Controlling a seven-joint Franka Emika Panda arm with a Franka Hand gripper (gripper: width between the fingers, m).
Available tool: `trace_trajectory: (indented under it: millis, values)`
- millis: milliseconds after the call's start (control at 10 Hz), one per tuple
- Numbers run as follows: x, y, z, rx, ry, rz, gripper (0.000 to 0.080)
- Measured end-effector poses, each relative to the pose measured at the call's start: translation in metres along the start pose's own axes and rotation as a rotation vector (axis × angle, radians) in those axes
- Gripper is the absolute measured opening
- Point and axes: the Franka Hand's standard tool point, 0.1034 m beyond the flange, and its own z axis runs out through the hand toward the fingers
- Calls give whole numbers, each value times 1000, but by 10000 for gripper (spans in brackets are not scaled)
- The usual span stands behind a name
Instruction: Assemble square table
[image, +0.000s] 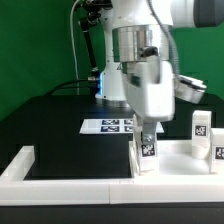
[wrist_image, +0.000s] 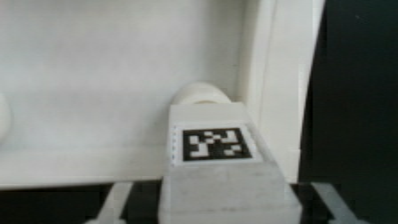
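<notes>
The white tabletop (image: 175, 157) lies flat at the exterior view's right. A white leg (image: 148, 150) with a black-and-white tag stands upright at its near left corner, and my gripper (image: 148, 133) comes straight down over the leg's top. In the wrist view the same leg (wrist_image: 217, 150) fills the space between my two fingers (wrist_image: 128, 200), tag facing the camera, rounded end against the tabletop's (wrist_image: 107, 100) raised edge. The gripper (wrist_image: 222, 208) is shut on this leg. Two more tagged legs (image: 200, 126) (image: 220, 150) stand on the right side of the tabletop.
The marker board (image: 108, 125) lies on the black table behind the gripper. White border rails (image: 20, 165) run along the left and front edges. The arm's bulky body hides the area just behind the held leg.
</notes>
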Motion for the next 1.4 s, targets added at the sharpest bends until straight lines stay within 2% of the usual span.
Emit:
trace_trajectory:
  millis: [200, 300, 500, 600, 700, 800, 900, 1100, 1300, 1400]
  values:
    - [-6, -1, 2, 37, -107, 424, 290]
    - [-5, -1, 3, 43, -123, 556, 290]
    - [-4, -1, 3, 45, -122, 612, 300]
    - [-4, -1, 3, 47, -113, 546, 300]
    - [-7, -4, 0, 52, -87, 349, 468]
    - [-8, -6, -2, 67, -77, 136, 468]
    - [-8, -6, -2, 72, -72, 43, 611]
    - [-6, -5, -1, 71, -60, -75, 638]
    - [-1, -5, -1, 67, -31, -420, 649]
    - [-1, -8, -2, 50, -8, -675, 649]
